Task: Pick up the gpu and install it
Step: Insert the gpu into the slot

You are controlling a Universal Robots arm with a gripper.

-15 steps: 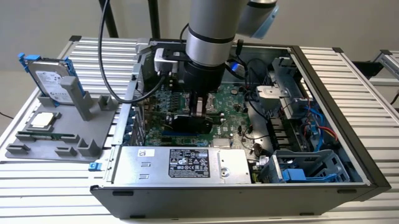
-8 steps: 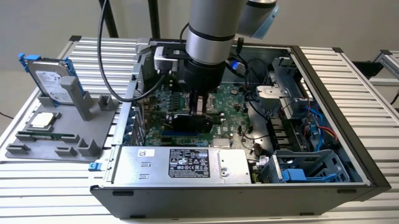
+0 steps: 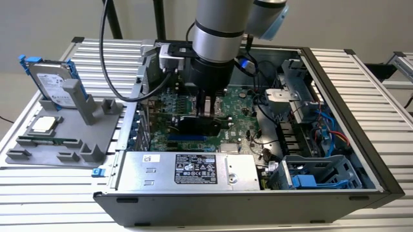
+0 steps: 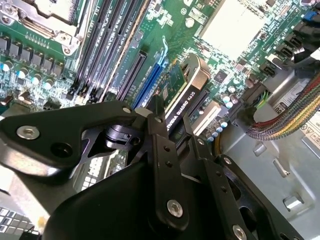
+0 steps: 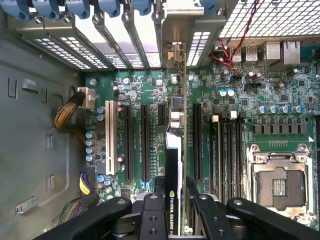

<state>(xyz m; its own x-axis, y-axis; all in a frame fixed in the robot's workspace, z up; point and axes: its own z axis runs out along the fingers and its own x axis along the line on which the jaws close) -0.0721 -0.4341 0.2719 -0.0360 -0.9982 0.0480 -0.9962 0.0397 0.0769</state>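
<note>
The gpu (image 3: pixel 195 126) stands on edge inside the open computer case, a thin black card over the green motherboard (image 3: pixel 242 113). My gripper (image 3: pixel 206 111) reaches down from above and is shut on the card's upper edge. In the first wrist view the gpu (image 5: pixel 172 170) runs edge-on along a long expansion slot (image 5: pixel 185 150), and its silver bracket (image 5: pixel 175 55) meets the case's rear slot openings. One black finger (image 5: pixel 155 212) lies on each side of the card. In the second wrist view the gpu (image 4: pixel 182 95) sits between the fingers (image 4: pixel 160 130), its lower edge at the slot; whether it is seated I cannot tell.
Left of the case, a grey fixture tray (image 3: pixel 65 140) holds a silver hard drive (image 3: pixel 55 84), a processor chip (image 3: pixel 44 124) and a memory stick (image 3: pixel 48 141). The power supply (image 3: pixel 187 170) fills the case's near side. Cable bundles (image 3: pixel 322 130) and a drive cage (image 3: pixel 316 174) crowd the exterior view's right.
</note>
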